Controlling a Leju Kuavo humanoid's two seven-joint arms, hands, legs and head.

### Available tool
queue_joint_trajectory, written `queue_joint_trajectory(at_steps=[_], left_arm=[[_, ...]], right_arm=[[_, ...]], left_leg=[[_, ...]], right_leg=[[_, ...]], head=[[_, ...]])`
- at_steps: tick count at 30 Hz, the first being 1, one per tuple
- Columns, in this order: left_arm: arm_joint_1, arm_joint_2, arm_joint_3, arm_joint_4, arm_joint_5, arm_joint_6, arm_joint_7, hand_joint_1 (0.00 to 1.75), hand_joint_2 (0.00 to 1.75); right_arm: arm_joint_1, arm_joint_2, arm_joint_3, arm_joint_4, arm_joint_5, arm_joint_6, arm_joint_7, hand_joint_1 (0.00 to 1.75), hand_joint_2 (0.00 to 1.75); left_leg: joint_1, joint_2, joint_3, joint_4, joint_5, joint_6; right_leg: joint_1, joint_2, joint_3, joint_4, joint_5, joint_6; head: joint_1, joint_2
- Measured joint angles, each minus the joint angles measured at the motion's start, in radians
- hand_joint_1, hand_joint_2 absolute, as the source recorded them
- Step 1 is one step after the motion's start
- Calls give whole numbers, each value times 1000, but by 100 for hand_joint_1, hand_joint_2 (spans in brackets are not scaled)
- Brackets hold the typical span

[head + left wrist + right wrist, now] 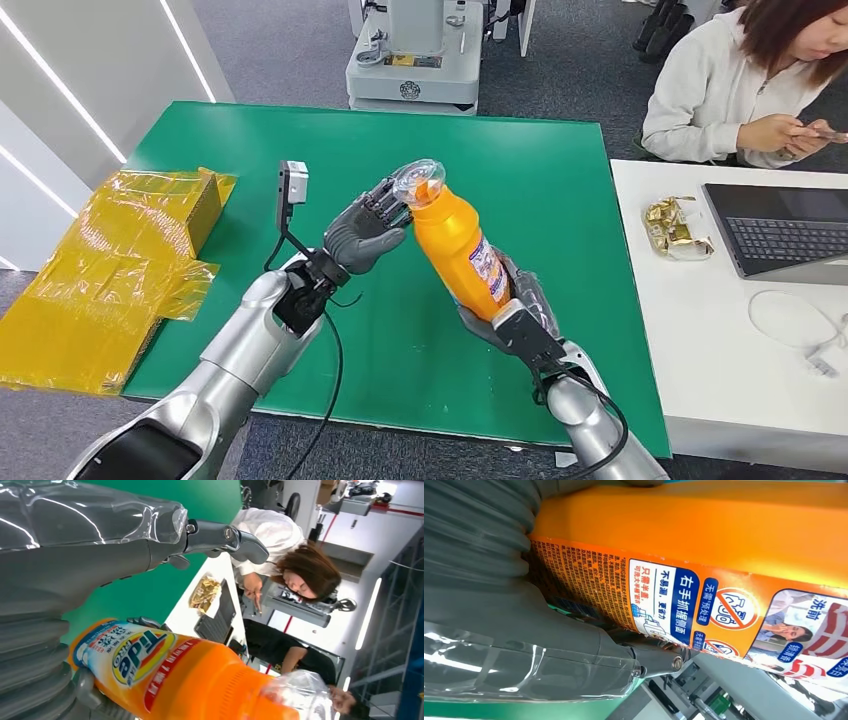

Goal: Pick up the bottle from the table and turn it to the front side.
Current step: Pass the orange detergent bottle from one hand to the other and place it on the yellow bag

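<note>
Head view: right hand (520, 315) grips bottle (458, 245); left hand (368, 230) is open beside its cap.

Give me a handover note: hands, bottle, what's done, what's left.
Right hand: grips the bottle by its lower body, off the table, tilted.
Left hand: fingers near the bottle's neck by the clear cap; open, not gripping.
Done: bottle picked up.
Left: finish the turn. The head view shows plain orange with the label at the edge; the logo label faces the left wrist view, the instructions label the right wrist view.
</note>
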Motion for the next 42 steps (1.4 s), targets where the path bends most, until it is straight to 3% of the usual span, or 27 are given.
queue_joint_trajectory(at_steps=[9, 23, 42], left_arm=[[1, 34, -15, -82, -136, 139, -38, 0, 175], [45, 38, -22, -168, -148, 145, -53, 0, 175], [-6, -3, -80, -152, -157, 184, -58, 0, 175]], right_arm=[[-47, -32, 68, 51, -60, 22, 52, 175, 175], [-66, -38, 92, 55, -121, 29, 46, 175, 175], [-131, 48, 138, 92, -106, 19, 50, 175, 175]], left_leg=[[0, 0, 0, 0, 0, 0], [0, 0, 0, 0, 0, 0], [0, 0, 0, 0, 0, 0]], right_leg=[[0, 0, 0, 0, 0, 0], [0, 0, 0, 0, 0, 0], [0, 0, 0, 0, 0, 0]], head=[[0, 0], [0, 0], [0, 0]])
